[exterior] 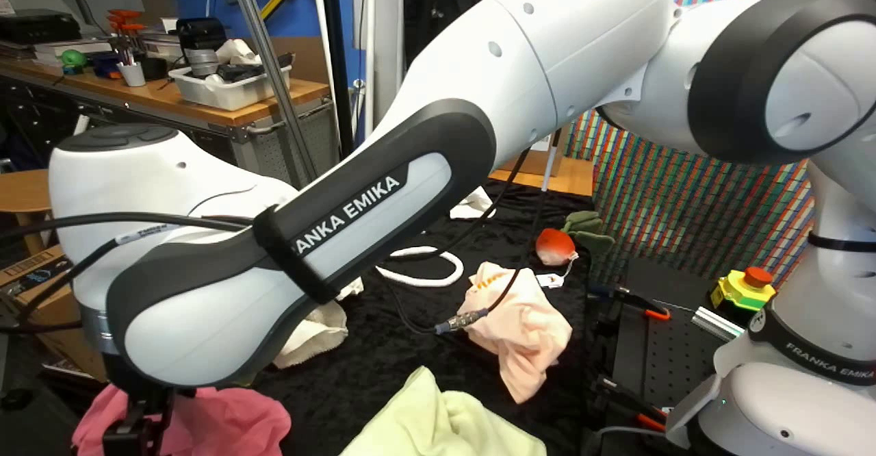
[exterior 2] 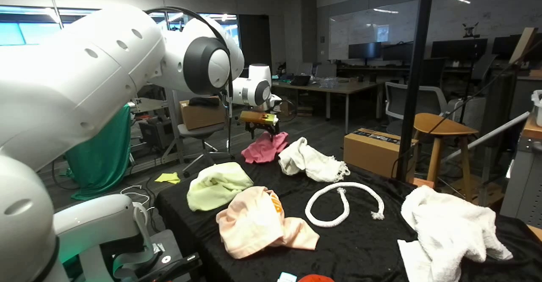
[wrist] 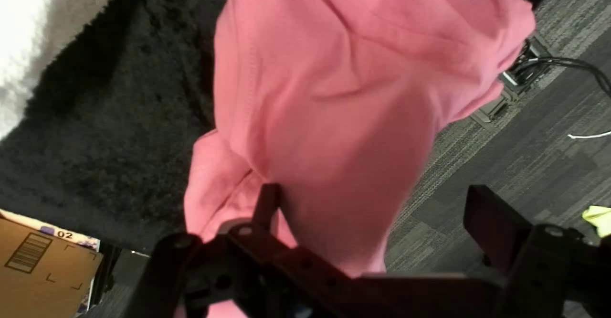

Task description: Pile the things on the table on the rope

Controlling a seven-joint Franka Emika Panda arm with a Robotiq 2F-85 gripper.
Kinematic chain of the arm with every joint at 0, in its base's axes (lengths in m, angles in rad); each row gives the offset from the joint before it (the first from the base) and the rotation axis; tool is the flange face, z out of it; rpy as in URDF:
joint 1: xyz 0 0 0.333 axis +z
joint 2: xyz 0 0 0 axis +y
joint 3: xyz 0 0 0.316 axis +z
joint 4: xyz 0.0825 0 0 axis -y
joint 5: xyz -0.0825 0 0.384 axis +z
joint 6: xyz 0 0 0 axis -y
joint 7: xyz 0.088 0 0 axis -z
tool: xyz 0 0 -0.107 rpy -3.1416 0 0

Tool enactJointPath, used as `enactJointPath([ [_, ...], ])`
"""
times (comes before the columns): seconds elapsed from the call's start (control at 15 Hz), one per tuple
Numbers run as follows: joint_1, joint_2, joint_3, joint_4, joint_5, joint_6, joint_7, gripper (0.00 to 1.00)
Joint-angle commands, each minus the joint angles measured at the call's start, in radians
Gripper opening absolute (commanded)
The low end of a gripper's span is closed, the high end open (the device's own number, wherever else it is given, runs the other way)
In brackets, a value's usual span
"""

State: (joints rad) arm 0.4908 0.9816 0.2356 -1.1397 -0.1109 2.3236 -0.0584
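Note:
A pink cloth (wrist: pixel 324 84) lies crumpled at the black table's (exterior 2: pixel 368 248) far corner. My gripper (wrist: pixel 372 191) is open over it; in the wrist view one finger (wrist: pixel 266 208) overlaps the cloth and the other shows against the floor past its edge. Whether either touches the fabric I cannot tell. The white rope (exterior 2: pixel 356 184) forms a loose loop mid-table, nothing on it. Around it lie a fringed white cloth (exterior 2: pixel 313 161), a yellow-green cloth (exterior 2: pixel 218 184), a peach cloth (exterior 2: pixel 254 222) and a larger white cloth (exterior 2: pixel 451 227).
A red soft item (exterior: pixel 554 246) with a tag and a green one (exterior: pixel 588 230) sit near the table edge. Cardboard boxes (exterior 2: pixel 377 150) stand on the floor beyond the far edge. A black post (exterior 2: pixel 417 78) rises by the table. A cable connector (exterior: pixel 462 321) dangles from the arm.

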Motion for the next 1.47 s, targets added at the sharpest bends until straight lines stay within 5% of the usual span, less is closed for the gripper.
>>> enactJointPath([
  [0.0, 0.024, 0.076, -0.025, 0.112, 0.003, 0.002, 0.025, 1.00],
  [0.53, 0.033, 0.132, -0.048, 0.195, 0.001, -0.007, 0.044, 0.96],
  [0.6, 0.027, 0.131, -0.043, 0.190, -0.004, -0.002, 0.046, 0.74],
  [0.73, 0.024, 0.139, -0.043, 0.201, -0.001, -0.008, 0.044, 0.70],
  [1.2, 0.002, 0.121, -0.016, 0.204, 0.012, -0.142, -0.008, 0.18],
  [1.4, -0.010, 0.095, 0.005, 0.207, 0.015, -0.250, -0.062, 0.13],
])
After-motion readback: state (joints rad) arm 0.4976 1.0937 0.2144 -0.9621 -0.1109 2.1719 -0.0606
